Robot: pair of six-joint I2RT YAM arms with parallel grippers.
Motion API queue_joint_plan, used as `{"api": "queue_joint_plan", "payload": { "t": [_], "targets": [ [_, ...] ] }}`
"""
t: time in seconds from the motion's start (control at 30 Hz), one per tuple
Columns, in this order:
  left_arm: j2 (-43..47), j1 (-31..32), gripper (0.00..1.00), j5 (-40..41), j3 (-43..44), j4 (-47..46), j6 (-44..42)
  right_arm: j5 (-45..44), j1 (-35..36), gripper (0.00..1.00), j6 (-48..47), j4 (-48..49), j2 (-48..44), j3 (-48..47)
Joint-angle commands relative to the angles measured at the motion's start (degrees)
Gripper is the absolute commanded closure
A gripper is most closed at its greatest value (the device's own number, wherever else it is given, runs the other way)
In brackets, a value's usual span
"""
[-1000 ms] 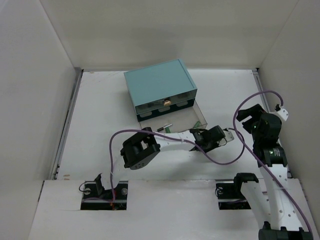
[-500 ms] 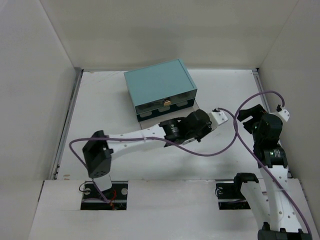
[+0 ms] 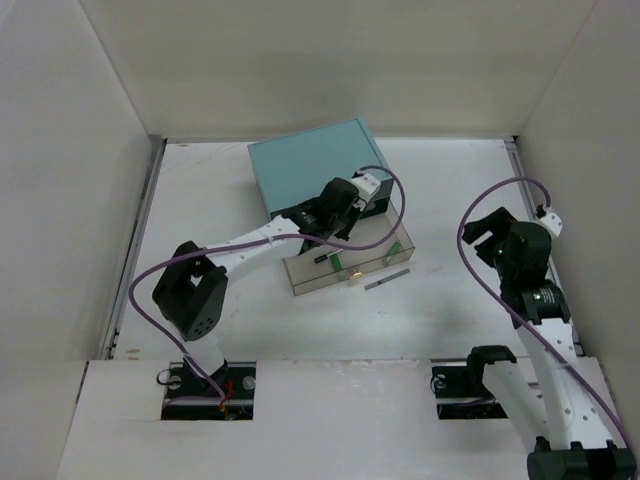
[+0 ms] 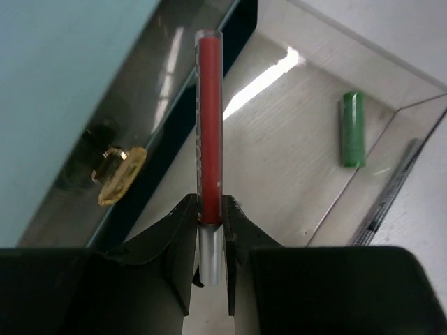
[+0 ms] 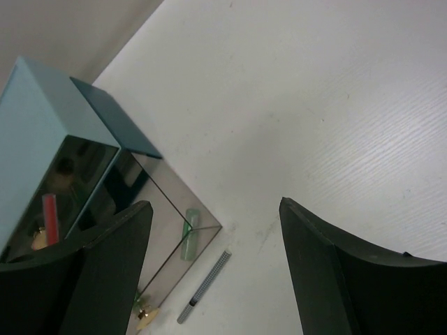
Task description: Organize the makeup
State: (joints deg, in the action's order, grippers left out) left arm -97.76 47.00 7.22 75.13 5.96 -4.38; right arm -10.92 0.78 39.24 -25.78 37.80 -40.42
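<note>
My left gripper [image 4: 209, 209] is shut on a thin red pencil [image 4: 209, 125] with a silver end. It holds the pencil over the pulled-out clear drawer [image 3: 400, 250] at the front of the teal box [image 3: 310, 165]; the top view shows this gripper [image 3: 365, 190] at the box's front. A green tube [image 4: 353, 129] lies inside the drawer, also in the right wrist view [image 5: 188, 234]. A grey pencil [image 3: 387, 279] lies on the table just outside the drawer's right corner, also seen by the right wrist [image 5: 206, 286]. My right gripper [image 5: 213, 204] is open and empty, off to the right [image 3: 480, 230].
A gold pull [image 4: 120, 174] sits on the box's dark upper drawer front; another gold pull [image 3: 356, 270] is on the open drawer's front. A small dark item [image 3: 325, 257] lies in the drawer. White walls enclose the table on three sides.
My left arm has swung from the drawer's front right back to the box's front, over the drawer. The grey pencil now shows on the table. The right arm has shifted slightly.
</note>
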Motion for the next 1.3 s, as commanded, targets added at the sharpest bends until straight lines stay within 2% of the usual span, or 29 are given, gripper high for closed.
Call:
{"api": "queue_joint_plan", "payload": {
  "t": [0.0, 0.1, 0.2, 0.23, 0.33, 0.47, 0.63, 0.77, 0.93, 1.13, 1.27],
  "targets": [
    [0.55, 0.41, 0.89, -0.72, -0.69, 0.20, 2.71, -0.42, 3.04, 0.20, -0.13, -0.50, 1.48, -0.71],
    [1.34, 0.59, 0.80, -0.89, -1.30, -0.68, 2.98, -0.77, 5.32, 0.19, 0.22, -0.50, 2.71, -0.53],
    [2.13, 0.85, 0.59, -1.25, -1.39, -0.77, 3.06, -0.77, 7.96, 0.17, 0.31, -1.20, 4.91, -0.18],
    [2.48, 0.94, 0.48, -1.25, -1.48, -0.77, 3.06, -0.77, 8.84, 0.17, 0.31, -1.46, 5.61, -0.09],
    [4.67, 1.03, 0.00, -1.25, -1.92, -0.86, 3.41, -0.77, 12.17, 0.15, 0.22, -2.52, 7.54, -0.01],
    [9.24, 1.12, 0.00, -0.72, -2.27, -0.42, 4.55, -0.95, 18.32, 0.15, 1.62, -4.62, 10.27, -0.01],
    [19.08, -0.02, 0.00, -0.90, -5.08, -1.64, 7.19, -1.39, 25.62, 0.15, 6.36, -5.60, 14.22, 1.84],
    [26.46, -4.84, 0.00, -0.72, -10.43, -6.21, 9.12, -1.74, 29.58, 0.18, 11.19, -1.48, 19.84, 3.16],
    [26.74, -13.90, 0.00, 0.33, -11.76, -4.82, 13.17, -2.00, 33.28, 0.20, 14.19, 4.41, 28.01, 1.85],
    [25.33, -17.34, 0.00, 0.16, -12.29, -4.73, 14.05, -9.28, 35.83, 0.23, 17.79, 4.69, 35.49, -1.67],
    [26.03, -18.13, 0.00, 0.16, -13.17, -4.73, 14.49, -12.72, 36.18, 0.25, 22.18, 4.42, 37.34, -0.71]
  ]
}}
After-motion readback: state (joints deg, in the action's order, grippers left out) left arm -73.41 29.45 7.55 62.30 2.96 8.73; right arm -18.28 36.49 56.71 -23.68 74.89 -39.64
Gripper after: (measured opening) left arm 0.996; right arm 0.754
